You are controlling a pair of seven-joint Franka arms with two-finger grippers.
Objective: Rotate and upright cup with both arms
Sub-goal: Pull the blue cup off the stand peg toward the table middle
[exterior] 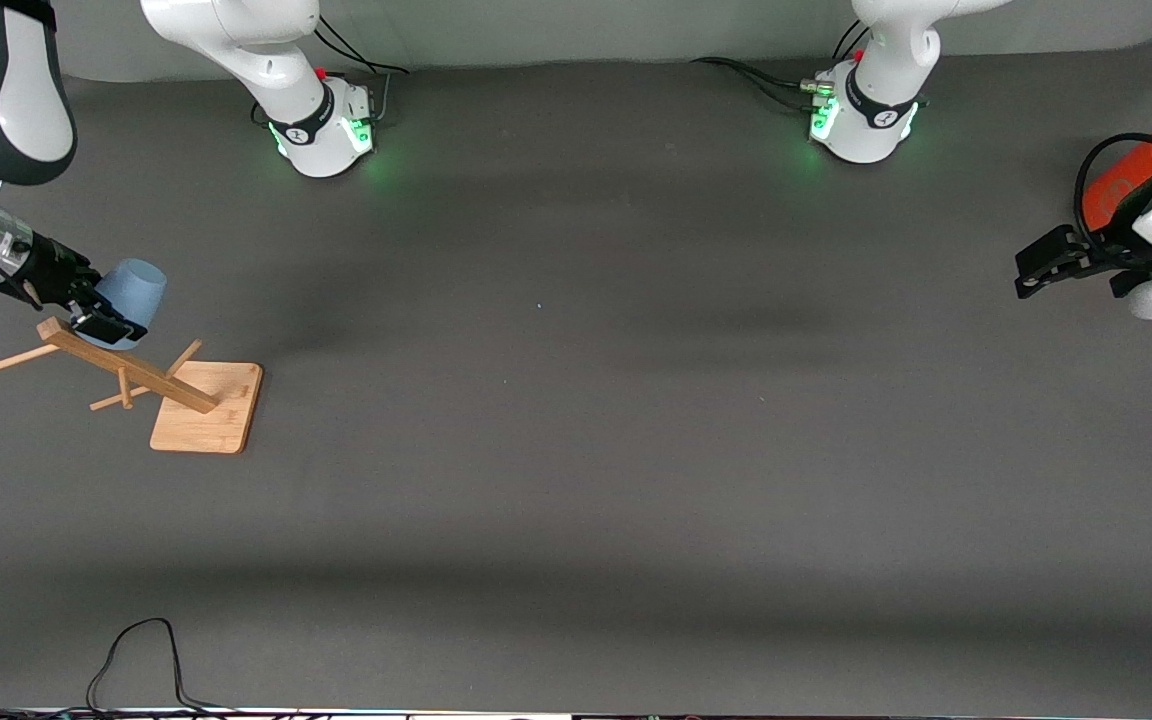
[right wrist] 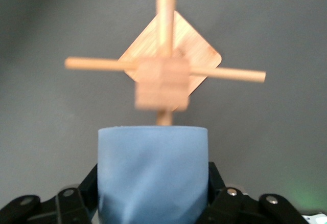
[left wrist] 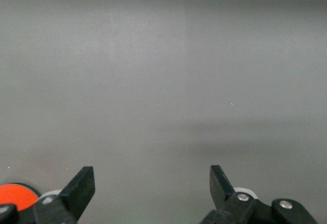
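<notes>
The pale blue cup (exterior: pixel 134 285) (right wrist: pixel 153 173) hangs tilted in the air beside the top of a wooden peg rack (exterior: pixel 126 365) (right wrist: pixel 162 83), at the right arm's end of the table. My right gripper (exterior: pixel 106 322) (right wrist: pixel 153 185) is shut on the cup, a black finger (right wrist: pixel 218 183) pressed against each side. Over the left arm's end of the table, my left gripper (exterior: pixel 1028 272) (left wrist: pixel 152 178) is open with nothing between its fingers, and that arm waits.
The rack's square wooden base (exterior: pixel 208 410) rests on the grey table, and its pegs stick out sideways. An orange-red part of the arm sits by the left gripper. A black cable (exterior: pixel 136 650) loops at the table edge nearest the front camera.
</notes>
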